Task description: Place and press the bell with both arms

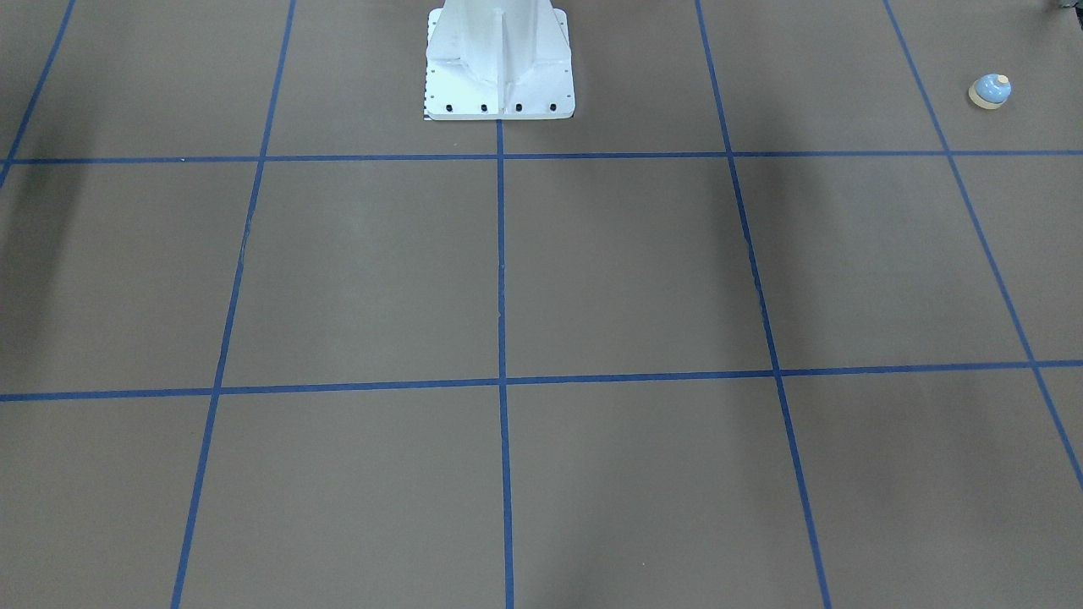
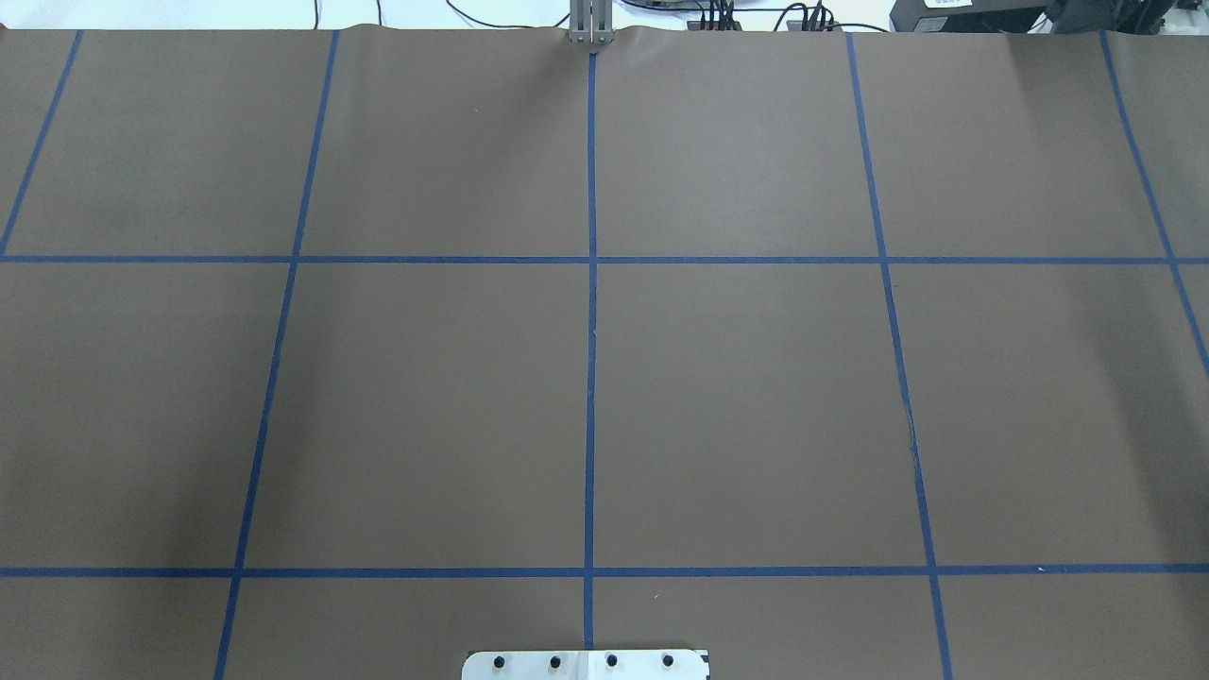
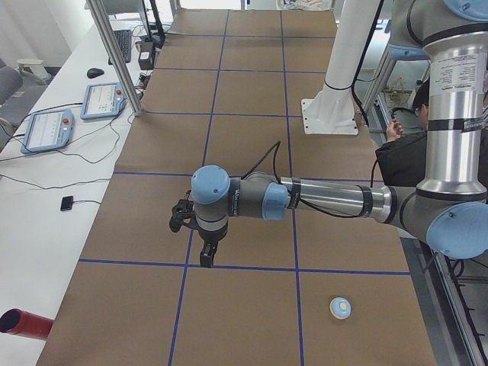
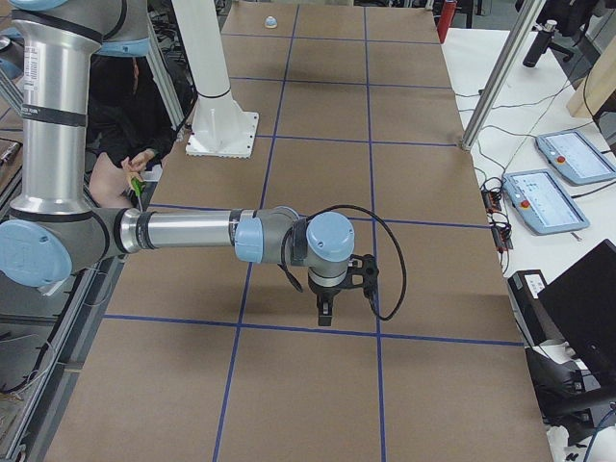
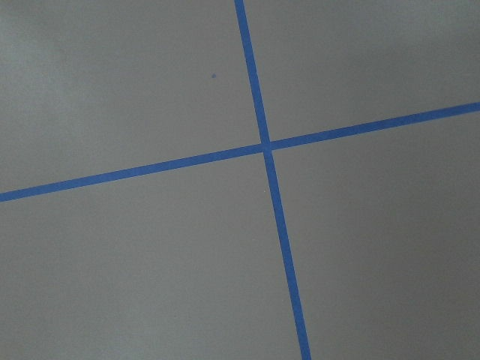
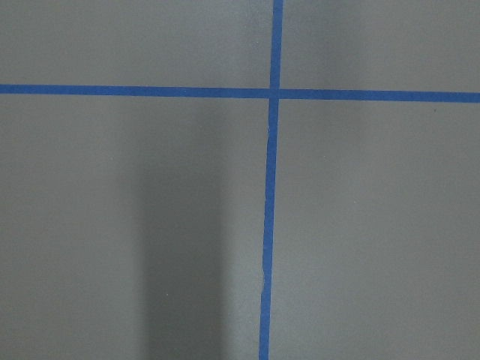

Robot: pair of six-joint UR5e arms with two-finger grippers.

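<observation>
The bell has a light blue dome and a cream button and stands upright on the brown table near the end on the robot's left. It also shows in the exterior left view and, small and far, in the exterior right view. My left gripper hangs above a blue tape line, well apart from the bell. My right gripper hangs above the table's other end. Both point down and hold nothing that I can see. They show only in the side views, so I cannot tell whether they are open or shut. The wrist views show only paper and tape.
The white pedestal base stands at the robot's edge of the table. Blue tape lines grid the brown paper. Teach pendants and cables lie on the white side bench. A red cylinder lies there too. A person sits behind the robot.
</observation>
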